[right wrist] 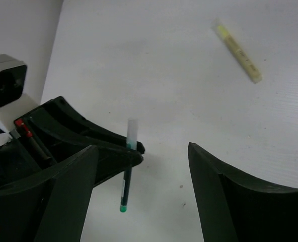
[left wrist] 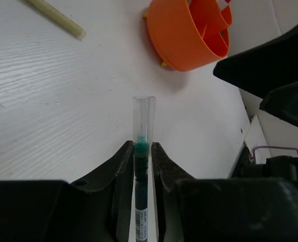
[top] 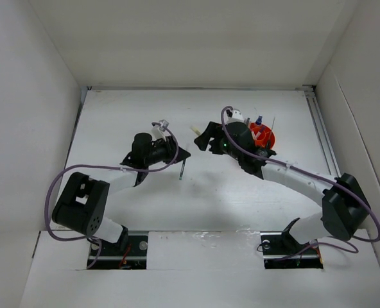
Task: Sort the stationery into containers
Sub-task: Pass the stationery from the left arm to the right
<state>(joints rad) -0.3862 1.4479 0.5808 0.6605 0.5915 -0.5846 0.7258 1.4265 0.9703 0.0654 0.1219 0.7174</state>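
The white tabletop carries everything, walled in by white panels. The left arm reaches toward the middle, and the right arm bends in from the other side, so the two wrists sit near each other at mid-table.

The orange tub stands on the tabletop to the right of centre, partly hidden behind the right wrist in the top view. Its inner dividers show from the left wrist camera. A few items stand in it, among them what looks like a blue-capped bottle, though they are too small to name with confidence.

The right jaws stand spread wide, with nothing between them. The left jaws are pinched nearly shut on a green pen with a clear cap. They grip it along the barrel, and it is held clear of the tabletop, well left of the tub and just ahead of the right jaws.

A pale yellow highlighter lies flat on the tabletop beyond the pen, touching nothing.
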